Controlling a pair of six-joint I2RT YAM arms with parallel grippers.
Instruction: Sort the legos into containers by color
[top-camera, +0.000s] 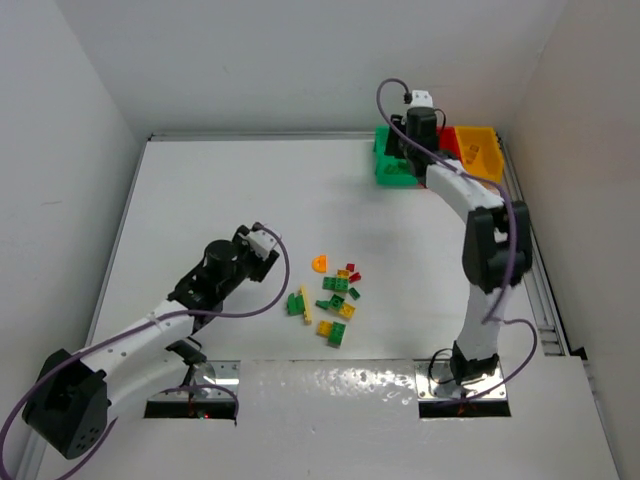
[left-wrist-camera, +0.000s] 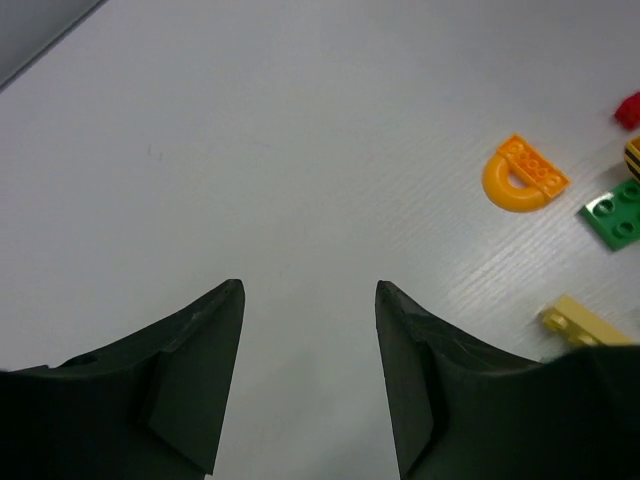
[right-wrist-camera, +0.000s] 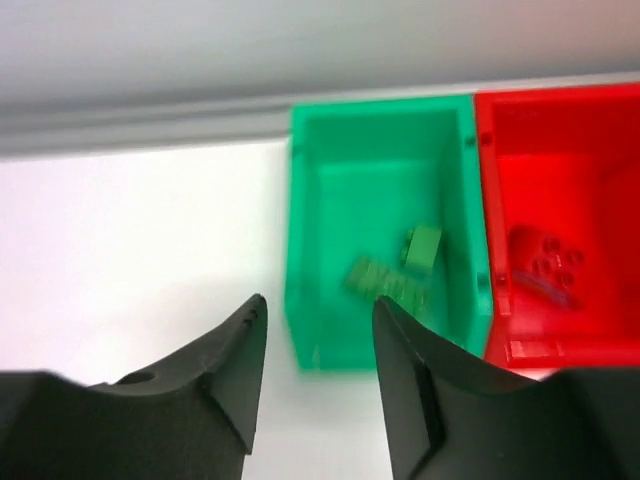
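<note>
Along the bench (top-camera: 220, 200) edges: white walls close the left, back and right sides; a metal rail (top-camera: 545, 290) runs down the right edge
Open room: wide bare surface left of and behind the legos (top-camera: 335, 295), and between them and the containers
Surface: white and matte, with a glossier strip at the near edge where both arm bases sit
Legos: loose heap of green, yellow-orange and red bricks at mid bench, well apart from the containers
Left fingers (left-wrist-camera: 215, 340): spread, only bare bench between them, well above the bench and just left of the heap; an orange arch brick (left-wrist-camera: 522, 175), a green plate (left-wrist-camera: 617, 212) and a pale yellow brick (left-wrist-camera: 580, 322) lie ahead to their right
Containers: three joined in a row at the far right corner, green bin (right-wrist-camera: 380, 130), red bin (right-wrist-camera: 560, 100), yellow-orange bin (top-camera: 478, 148)
Right fingers (right-wrist-camera: 240, 345): spread, holding nothing, hanging over the green bin's near rim
Green bin contents: green bricks (right-wrist-camera: 395, 270) on its floor
Red bin contents: a red studded piece (right-wrist-camera: 545, 262), blurred
Yellow-orange bin contents: a yellow-orange brick
</note>
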